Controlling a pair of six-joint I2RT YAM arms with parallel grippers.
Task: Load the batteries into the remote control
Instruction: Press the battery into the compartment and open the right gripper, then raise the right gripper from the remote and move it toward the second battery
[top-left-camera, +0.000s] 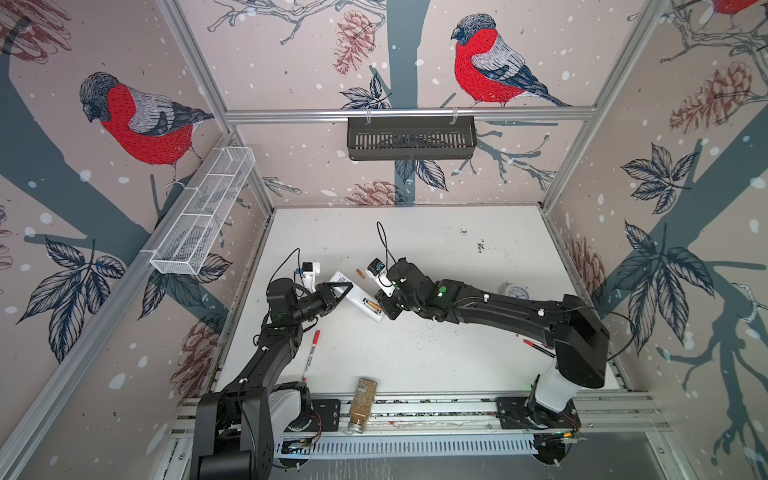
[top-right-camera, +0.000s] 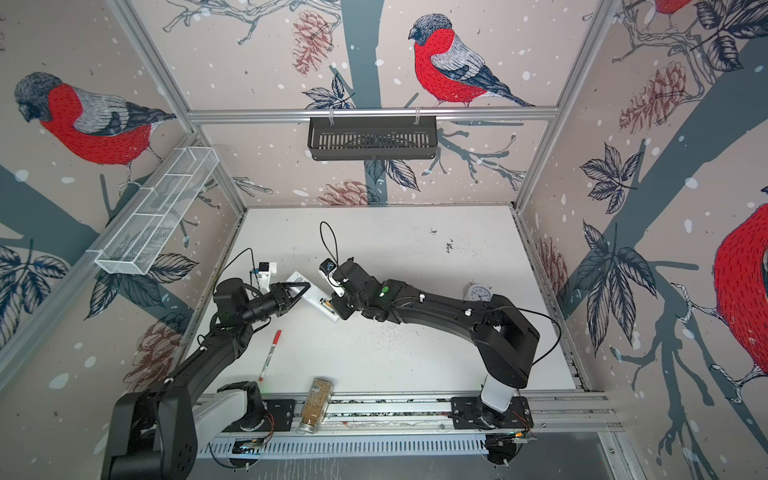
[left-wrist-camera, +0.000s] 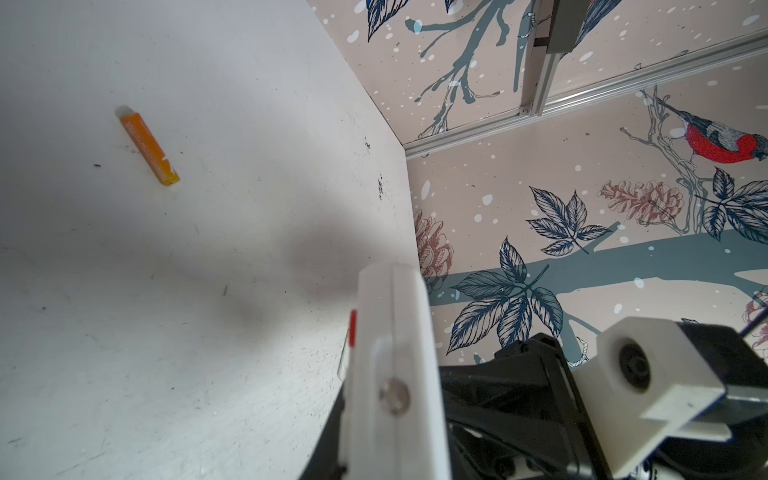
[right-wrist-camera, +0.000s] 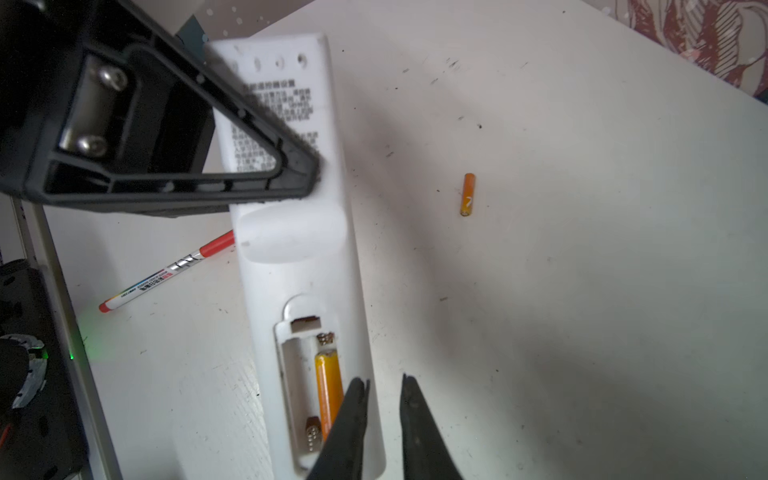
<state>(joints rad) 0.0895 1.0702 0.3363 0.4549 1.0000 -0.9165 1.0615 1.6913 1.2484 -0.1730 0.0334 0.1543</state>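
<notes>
My left tool (top-left-camera: 340, 290) pinches the remote (right-wrist-camera: 299, 249), back up above the table (right-wrist-camera: 582, 270), its bay (right-wrist-camera: 293, 374) uncovered. One battery (right-wrist-camera: 327, 382) sits in the bay; the spare battery (right-wrist-camera: 467, 194) lies apart on the table. My right tool (right-wrist-camera: 384, 388), tips slightly spread and empty, hovers at the bay.

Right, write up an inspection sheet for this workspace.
Surface: white table, scuffed, dark specks.
Job's things: slim white remote control back up, compartment open; one small orange battery seated, other slot empty; second orange battery loose on the table.
Clutter: red-capped white and black pens, round white alarm clock, clear jar of brown grains lying at front edge.
Grippers: left gripper clamped on the remote; right gripper slightly open, empty, by the compartment.
Cables: black wrist-camera cable loops, clear of the work.
Surroundings: white mesh basket, black slotted basket on bird-print walls.
</notes>
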